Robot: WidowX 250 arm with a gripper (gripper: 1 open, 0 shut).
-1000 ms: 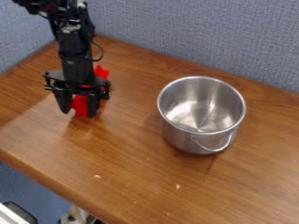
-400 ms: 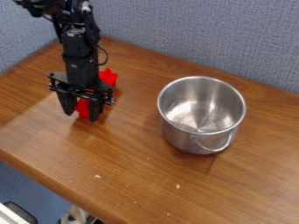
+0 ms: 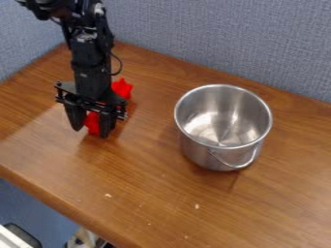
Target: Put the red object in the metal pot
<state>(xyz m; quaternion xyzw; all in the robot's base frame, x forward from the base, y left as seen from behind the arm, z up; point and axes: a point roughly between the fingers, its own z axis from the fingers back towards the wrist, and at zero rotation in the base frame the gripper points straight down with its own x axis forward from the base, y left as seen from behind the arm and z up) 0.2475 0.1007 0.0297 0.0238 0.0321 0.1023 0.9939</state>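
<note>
One wooden table [image 3: 142, 199] fills most of the view, brown with visible grain, its near edge running diagonally at lower left. Behind it is a blue-grey textured wall [image 3: 246, 39].

Pot [image 3: 224, 125]: shiny steel, round, straight sides, sits upright on the right half of the table. Inside is bare metal with reflections. A small handle shows on the near side.

Arm [image 3: 85, 53]: black, comes down from upper left, pointing roughly straight down over the left part of the table.

Gripper [image 3: 92, 120]: black fingers pressed in on the red bar [image 3: 114, 99], one finger on each side, tips at or just above the table surface. Cannot tell if the tips touch the wood.

Red bar: bright red, pinched in the gripper, red showing between the fingers low down and sticking out on the right side higher up. Its exact tilt is hard to read behind the fingers. It is well apart from the pot, to the pot's left, not inside it.
</note>
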